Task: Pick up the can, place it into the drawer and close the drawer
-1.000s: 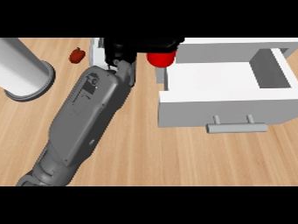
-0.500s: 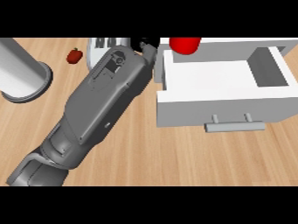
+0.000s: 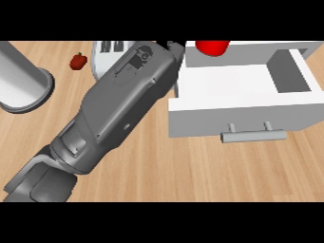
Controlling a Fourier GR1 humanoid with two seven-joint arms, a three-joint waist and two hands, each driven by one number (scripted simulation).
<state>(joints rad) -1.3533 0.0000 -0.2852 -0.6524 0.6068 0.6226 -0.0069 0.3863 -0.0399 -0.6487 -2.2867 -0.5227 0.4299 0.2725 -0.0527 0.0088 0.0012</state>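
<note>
1. Across the wooden worktop (image 3: 192,171), one grey forearm (image 3: 115,114) is stretching diagonally from the lower left toward the top edge.
2. Its hand (image 3: 173,46) is barely showing, so whether its fingers are clenched or released cannot be told.
3. This is the left arm.
4. At the top edge, the red can (image 3: 212,47) is sitting above the far wall of the open white drawer (image 3: 242,114) (only its lower part is showing).
5. Further left, a small red pepper (image 3: 78,60) and a grey cylinder (image 3: 14,78) are standing.
6. Risk: letting go now may land the can on the drawer's wall, tipping it outside.
</note>
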